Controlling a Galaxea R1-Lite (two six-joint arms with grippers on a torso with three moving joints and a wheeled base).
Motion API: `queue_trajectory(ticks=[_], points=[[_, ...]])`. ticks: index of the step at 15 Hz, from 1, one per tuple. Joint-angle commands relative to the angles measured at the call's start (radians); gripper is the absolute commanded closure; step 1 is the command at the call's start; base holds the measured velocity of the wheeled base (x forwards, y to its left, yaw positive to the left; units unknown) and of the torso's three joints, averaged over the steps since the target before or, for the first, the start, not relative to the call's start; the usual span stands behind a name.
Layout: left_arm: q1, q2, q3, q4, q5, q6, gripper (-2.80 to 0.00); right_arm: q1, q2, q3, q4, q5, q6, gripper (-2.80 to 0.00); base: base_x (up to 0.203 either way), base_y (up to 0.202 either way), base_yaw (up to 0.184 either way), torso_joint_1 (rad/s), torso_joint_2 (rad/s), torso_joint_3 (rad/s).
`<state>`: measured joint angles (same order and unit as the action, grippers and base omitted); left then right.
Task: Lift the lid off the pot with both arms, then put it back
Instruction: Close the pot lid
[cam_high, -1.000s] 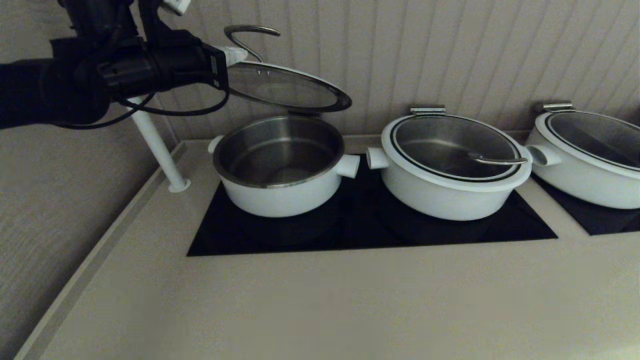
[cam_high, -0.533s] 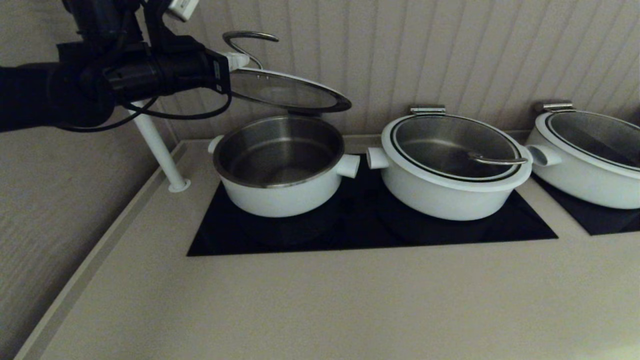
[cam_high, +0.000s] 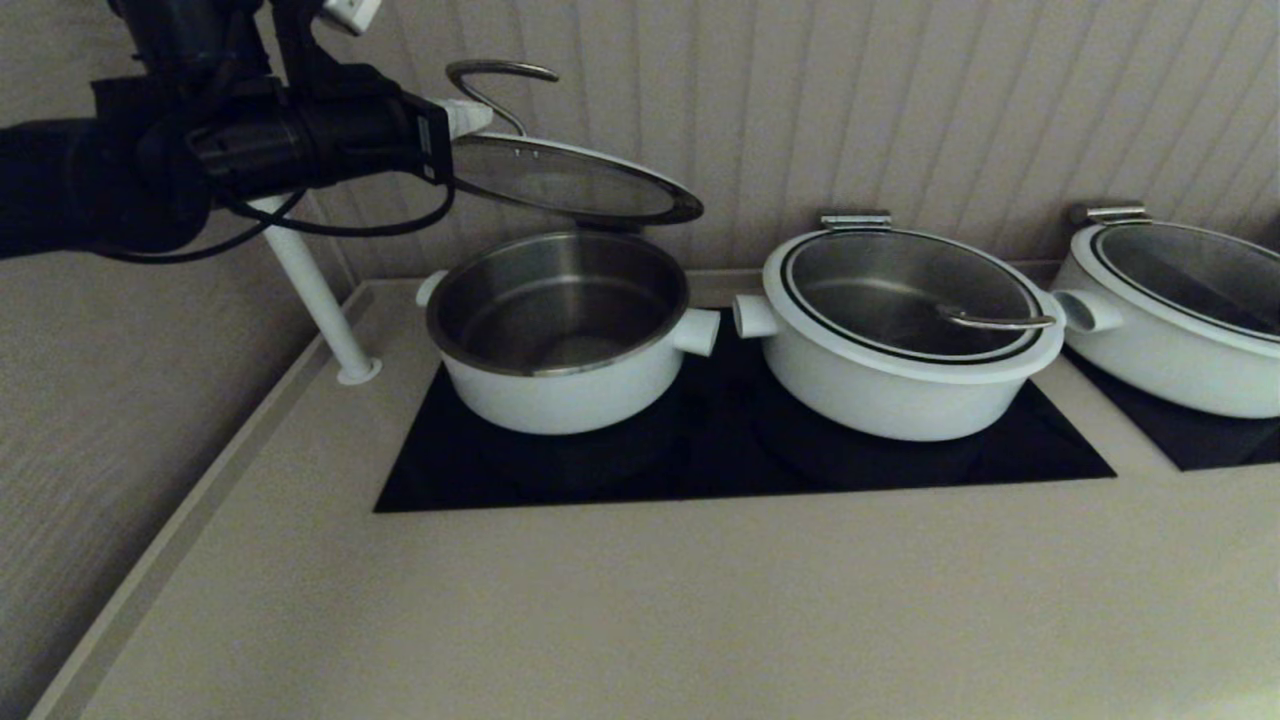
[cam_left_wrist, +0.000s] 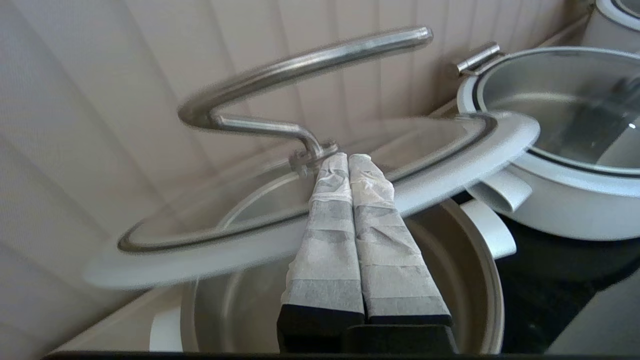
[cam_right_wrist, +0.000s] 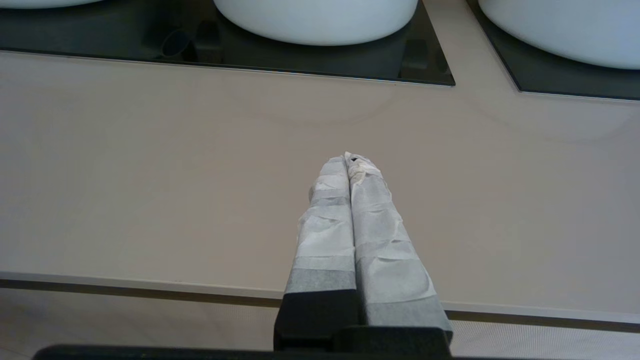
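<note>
lid (cam_high: 565, 180): held in the air above the pot, tilted, with its far-right edge lower; still joined to the pot's back rim by its hinge.
pot (cam_high: 560, 340): open, steel inside seen empty, standing on the black cooktop (cam_high: 740, 450) at the left end of the desk (cam_high: 700, 610).
left gripper (cam_left_wrist: 348, 159): jaws pressed together at the base of the lid's steel loop handle (cam_left_wrist: 300, 65), where the handle post meets the glass; exactly what is pinched cannot be told, but the lid is carried by its hinge at the back of the pot.
right gripper (cam_right_wrist: 348, 159): jaws together on nothing, parked low over the bare desk in front of the cooktop, well apart from the lid.
lid handling: glass pane judged fragile and fairly heavy for its size; stiff, with no give; steel handle and glass judged slippery against the taped fingers.
grip risk: the hold is off-centre at one end of the handle; a swing or slip is judged possible.
where to hold: the loop handle is judged the best place; the white rim is judged a fair second hold for the other arm.
replacing: the lid should be lowered gently on its hinge to spare the glass.
neighbours: two wider white pots (cam_high: 905, 340) to the right, lids on, not to be touched.
</note>
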<state>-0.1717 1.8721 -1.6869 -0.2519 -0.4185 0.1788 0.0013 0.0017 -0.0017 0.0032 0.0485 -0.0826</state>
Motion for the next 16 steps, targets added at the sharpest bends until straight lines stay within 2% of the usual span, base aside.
queue_trajectory(ticks=[1,7,16], points=[[0.0,-0.027,0.043,-0.006,-0.003,0.014,0.0,0.0,0.0,0.0,0.0,0.001,0.0,0.0,0.0,0.0,0.0,0.0,0.0,0.0],[0.0,-0.072,0.153,-0.021,-0.003,0.021,0.0,0.0,0.0,0.0,0.0,0.001,0.0,0.0,0.0,0.0,0.0,0.0,0.0,0.0],[0.0,-0.113,0.246,-0.035,-0.003,0.024,0.0,0.0,0.0,0.0,0.0,0.001,0.0,0.0,0.0,0.0,0.0,0.0,0.0,0.0]])
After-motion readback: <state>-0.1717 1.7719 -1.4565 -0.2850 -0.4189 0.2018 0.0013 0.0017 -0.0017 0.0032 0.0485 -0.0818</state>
